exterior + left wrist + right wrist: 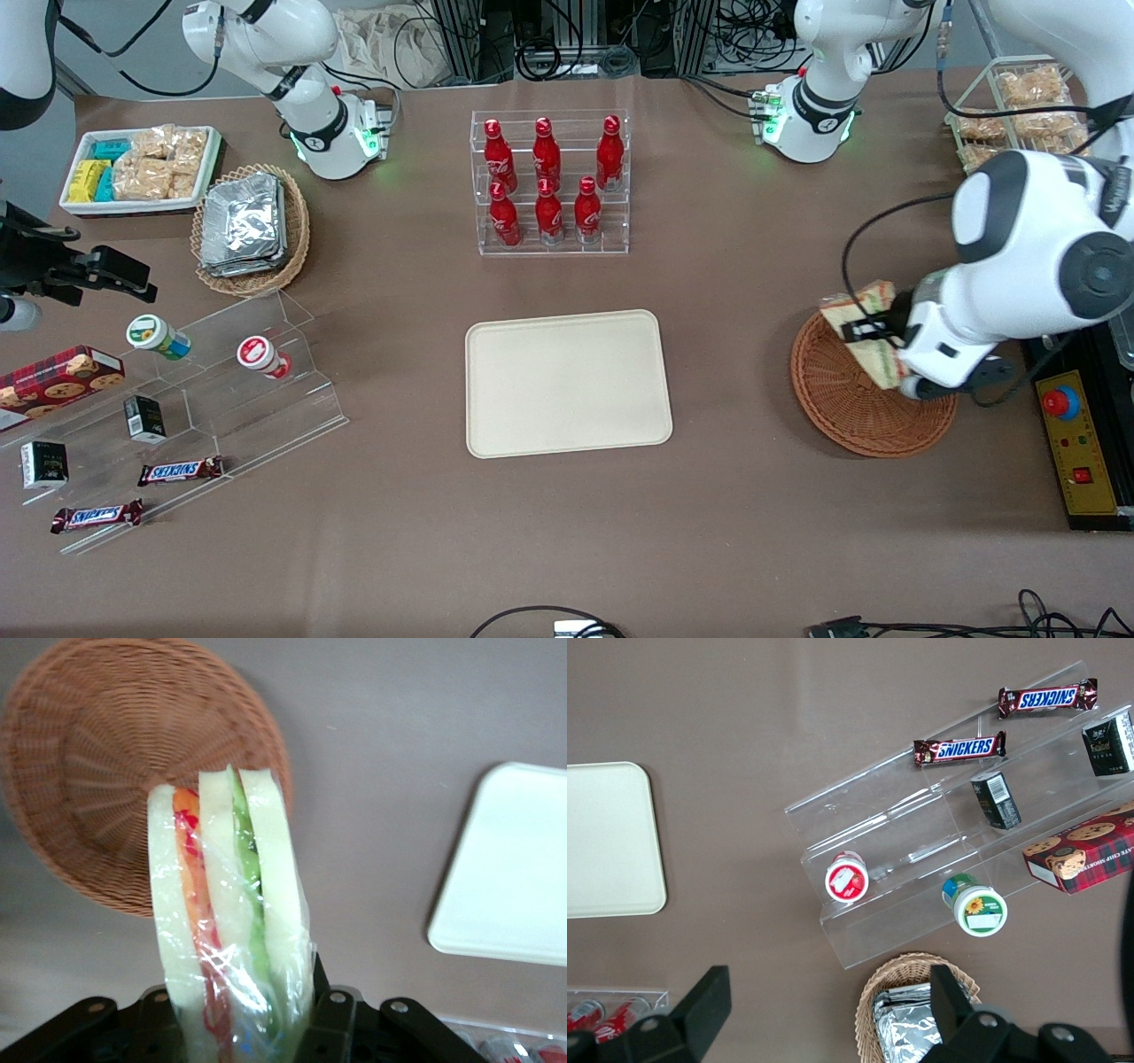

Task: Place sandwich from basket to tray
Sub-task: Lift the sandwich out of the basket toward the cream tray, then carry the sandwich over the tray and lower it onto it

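Sandwich (226, 904): wrapped in film, clamped upright between the closed fingers of the gripper (873, 332), lifted above the basket (855, 416), tray (567, 383) well apart; risk: slick wrap slipping from the grip during carry, dropping short

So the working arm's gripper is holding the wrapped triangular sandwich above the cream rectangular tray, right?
Not quite. The gripper holds the wrapped triangular sandwich above the round reddish-brown wicker basket, not the cream rectangular tray, which lies bare; the front view shows this.
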